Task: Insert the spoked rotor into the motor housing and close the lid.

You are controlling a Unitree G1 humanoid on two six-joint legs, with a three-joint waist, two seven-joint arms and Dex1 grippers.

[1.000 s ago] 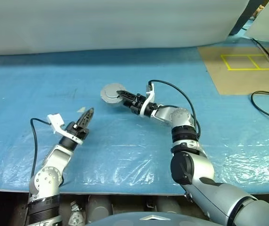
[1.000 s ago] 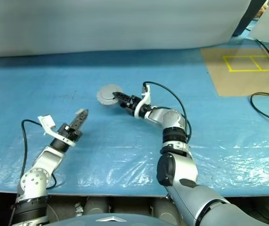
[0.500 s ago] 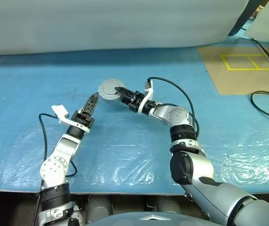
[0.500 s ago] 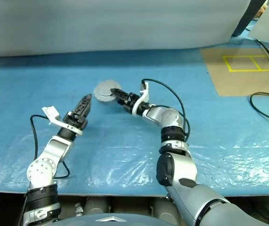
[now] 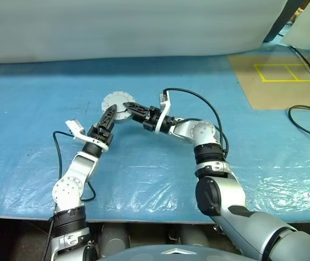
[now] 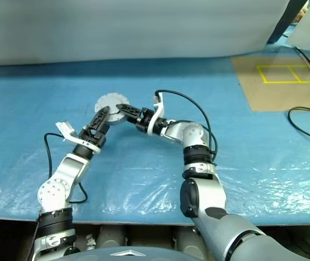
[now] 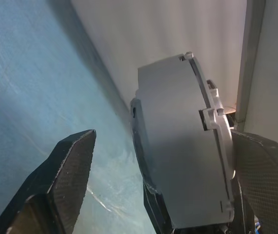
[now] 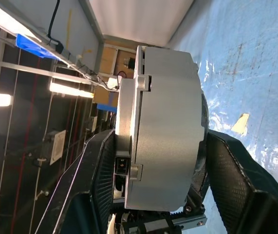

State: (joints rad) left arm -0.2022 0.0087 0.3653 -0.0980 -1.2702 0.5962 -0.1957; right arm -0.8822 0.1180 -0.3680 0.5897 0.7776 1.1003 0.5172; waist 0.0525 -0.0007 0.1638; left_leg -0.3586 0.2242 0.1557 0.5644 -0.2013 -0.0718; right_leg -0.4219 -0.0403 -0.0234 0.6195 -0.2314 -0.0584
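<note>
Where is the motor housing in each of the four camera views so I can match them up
Left eye view: motor housing left of centre, above the blue sheet, held by the right gripper.
Right eye view: left of centre, same grip.
Left wrist view: centre right, seen edge-on.
Right wrist view: centre, edge-on between the fingers.
Shared landmark: the blue sheet.

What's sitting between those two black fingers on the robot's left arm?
The motor housing, seen edge-on in the left wrist view. The left tool stands wide open around it, one finger clear of it with blue sheet showing between. The right tool grips the housing.
</note>
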